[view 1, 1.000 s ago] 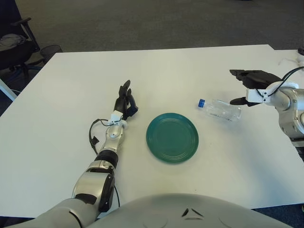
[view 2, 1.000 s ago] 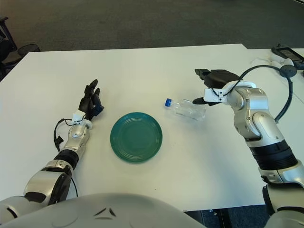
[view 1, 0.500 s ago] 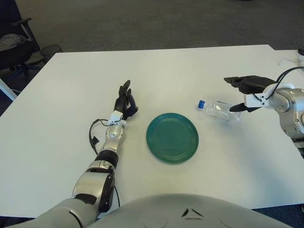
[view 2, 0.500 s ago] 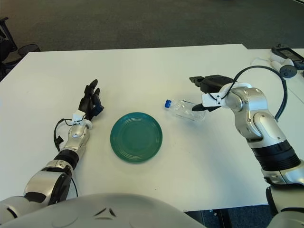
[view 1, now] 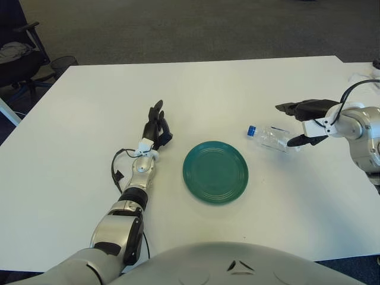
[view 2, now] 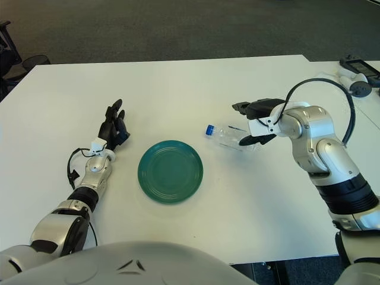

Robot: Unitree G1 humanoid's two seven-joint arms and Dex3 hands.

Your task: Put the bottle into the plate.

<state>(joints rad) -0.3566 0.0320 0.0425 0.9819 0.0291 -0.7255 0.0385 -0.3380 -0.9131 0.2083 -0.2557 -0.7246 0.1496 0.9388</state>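
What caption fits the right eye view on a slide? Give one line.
Right hand open above the lying bottle, green plate beside it, left hand idle left of the plate.

My right hand, fingers spread above the lying bottle, beside green plate on white counter.

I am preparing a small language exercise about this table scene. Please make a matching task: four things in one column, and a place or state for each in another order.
1. bottle
2. plate
3. left hand
4. right hand

A. green, nothing on it
B. open above the bottle's base end
C. lying on its side, blue cap toward the plate
D. idle, left of the plate

Pairs: 1-C, 2-A, 3-D, 4-B
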